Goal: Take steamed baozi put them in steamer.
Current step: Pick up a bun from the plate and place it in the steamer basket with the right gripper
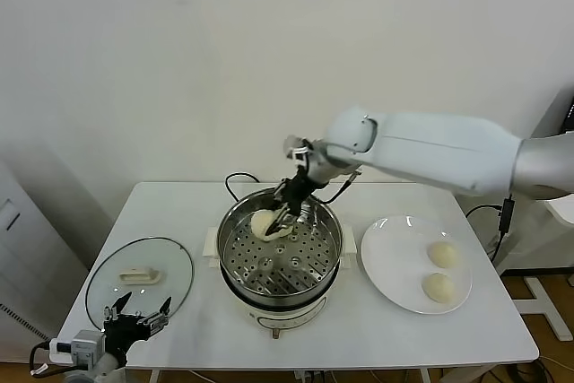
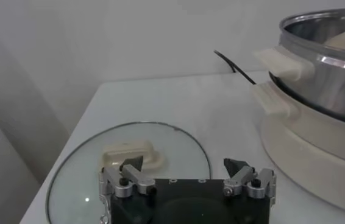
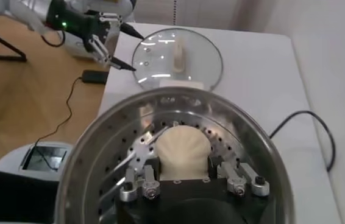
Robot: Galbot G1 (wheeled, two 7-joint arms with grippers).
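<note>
Right gripper (image 1: 289, 214): inside the steamer (image 1: 280, 262) at its far rim, fingers closed around one baozi (image 1: 265, 222) just above the perforated tray. Two further baozi (image 1: 441, 254) (image 1: 438, 287): on the white plate (image 1: 395, 239), right of the steamer. Left gripper (image 1: 136, 311): parked at the glass lid's (image 1: 139, 266) near edge, fingers spread wide, empty.

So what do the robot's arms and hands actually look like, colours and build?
The right arm has a smooth white shell over grey joints, with thin black cables near the wrist. The right hand and the left hand are built alike: a black body, silver metal finger links with visible screws, and black pointed tips. The left wrist module is grey, and a small green light shows on it in the right wrist view.
</note>
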